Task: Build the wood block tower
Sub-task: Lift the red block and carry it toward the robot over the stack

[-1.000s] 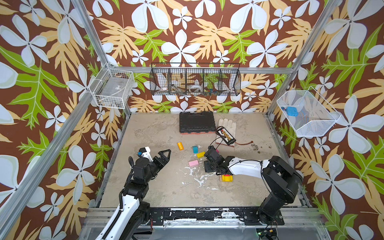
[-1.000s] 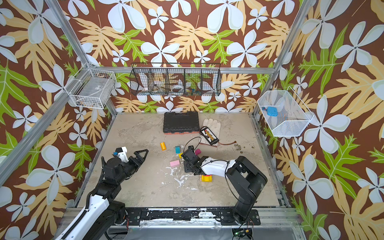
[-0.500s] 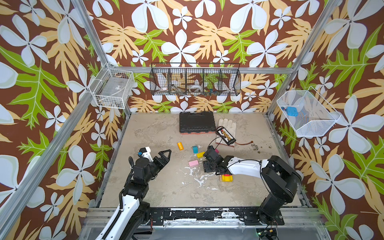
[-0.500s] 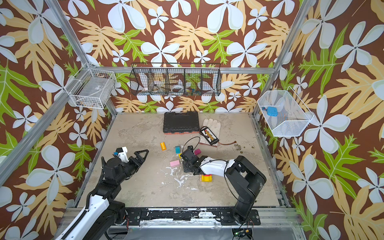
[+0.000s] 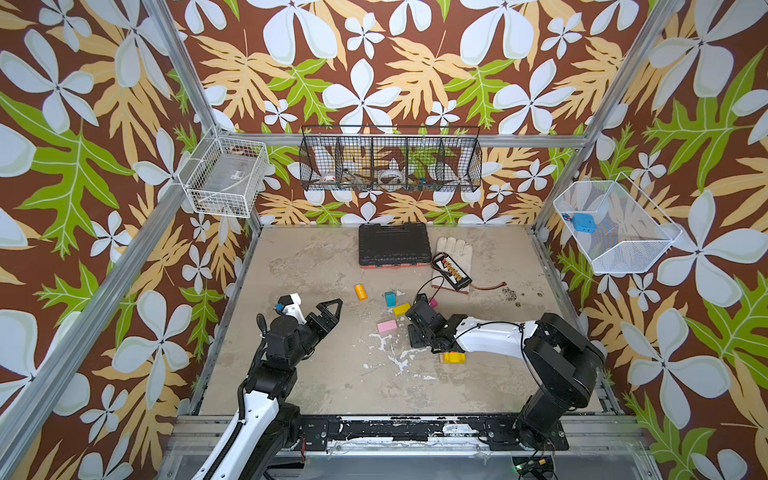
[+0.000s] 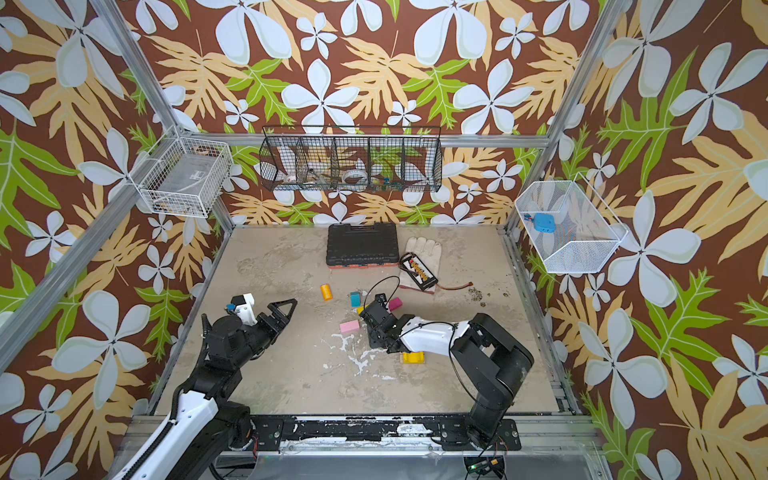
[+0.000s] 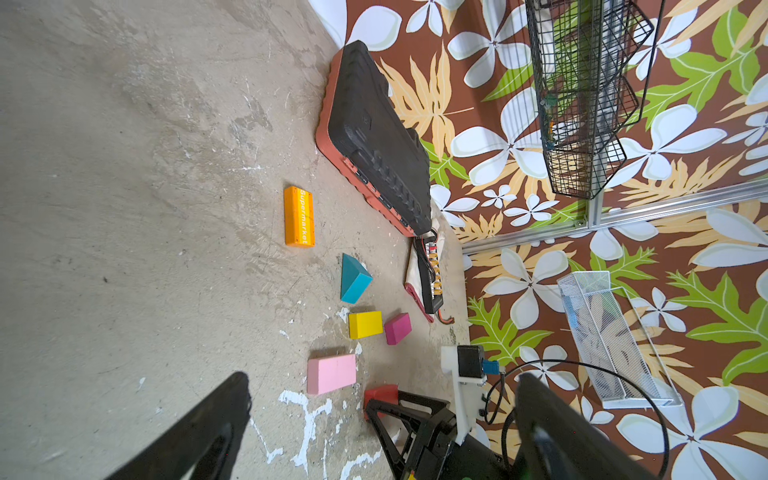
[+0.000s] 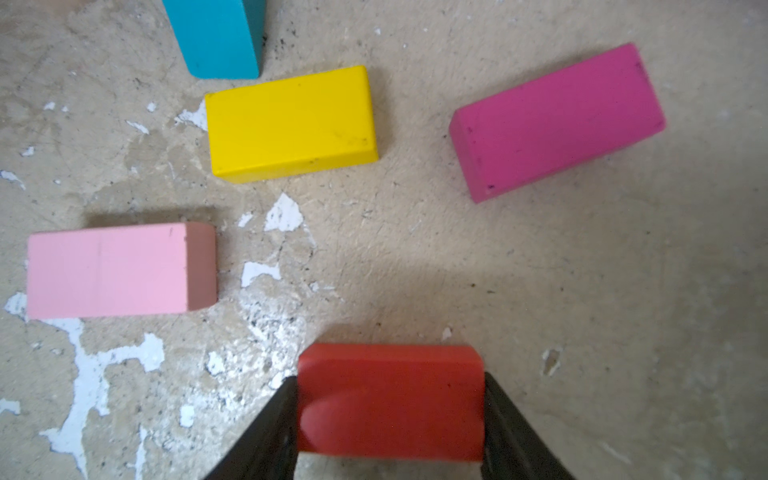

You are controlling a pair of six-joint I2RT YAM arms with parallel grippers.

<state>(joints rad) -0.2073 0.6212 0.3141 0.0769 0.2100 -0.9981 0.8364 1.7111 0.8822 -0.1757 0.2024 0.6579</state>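
**Right gripper clamped on red block; other blocks loose mid-table**

- Right gripper (image 8: 390,380): down at table level. In the wrist view its jaws press against opposite sides of the red block (image 8: 390,401). The block looks flat on the table (image 5: 332,374). In both top views the gripper body hides it.
- Left gripper (image 5: 316,316): over the left-centre of the table, jaws spread wide with nothing between them, aimed toward the blocks.
- Tower: the blocks lie singly on the surface near the table's middle, in front of the tool case (image 5: 393,245), and none sits on another.
  - pink block (image 5: 386,326): just left of the right gripper, lying flat.
  - yellow block (image 5: 401,309): behind the pink one, close to the gripper.
  - teal block (image 5: 390,298): just beyond the yellow, near it but apart; it shows a wedge shape in the left wrist view.
  - magenta block (image 5: 433,302): on the far side of the right gripper, partly hidden in a top view.
  - orange block (image 5: 360,291): printed "Supermarket", set apart further left and back.
  - second yellow piece (image 5: 454,357): beside the right forearm, nearer the front edge.
- Elsewhere: the tool case lies along the back wall, with a glove (image 5: 455,251) just to its right. A battery pack (image 5: 453,272) lies on the glove, its wires trailing onto the table.
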